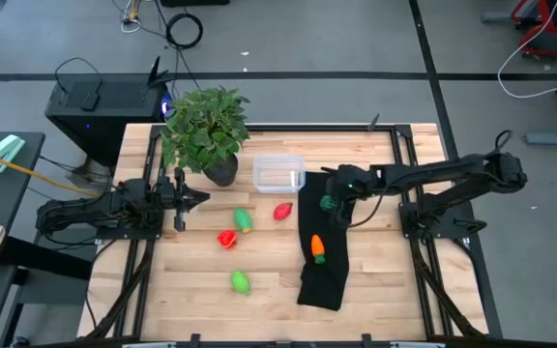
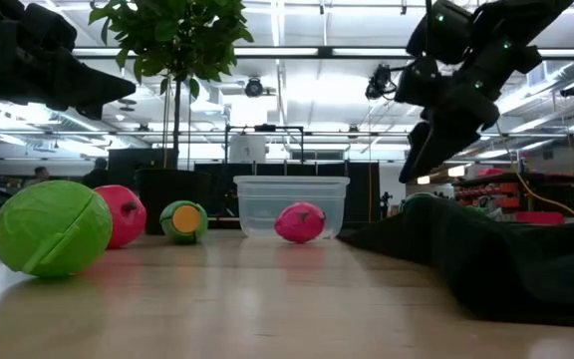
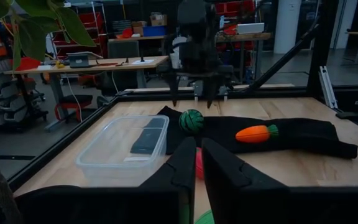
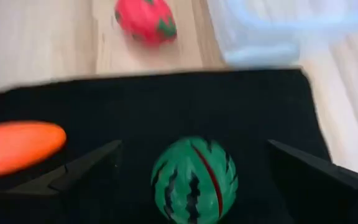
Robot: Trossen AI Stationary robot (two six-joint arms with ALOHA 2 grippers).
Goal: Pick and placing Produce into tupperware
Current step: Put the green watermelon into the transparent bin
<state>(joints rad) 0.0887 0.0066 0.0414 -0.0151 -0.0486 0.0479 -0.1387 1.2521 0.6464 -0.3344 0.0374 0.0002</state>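
Produce, dark green round piece (image 4: 194, 178): striped like a watermelon, sitting on the black cloth (image 1: 322, 271) right below the right gripper (image 1: 329, 201), between its two fingers and not held.
Right gripper: fingers spread wide apart, poised over the round piece at the cloth's end nearest the tub; the low view shows it up in the air, clear of the table.
Black cloth: lies as a long strip on the right half of the wooden table (image 1: 385, 280), running from beside the tub towards the front edge.
Carrot (image 1: 318, 248): orange, lying on the cloth, well along from the round piece.
Tupperware (image 1: 278, 173): clear tub, upright on the bare wood, just beside the cloth's far end; nothing from the produce shows inside it.
Red piece by the tub (image 1: 282, 211): on the wood, near the tub's front and close to the cloth's edge.
Second red piece (image 1: 227, 239): on the wood towards the middle, next to a light green piece (image 1: 244, 220).
Other light green piece (image 1: 241, 282): alone, nearer the front edge.
Potted plant (image 1: 206, 129): leafy, in a dark pot, standing left of the tub.
Left gripper (image 1: 199, 198): fingers pressed together, holding nothing, resting at the left side below the plant.
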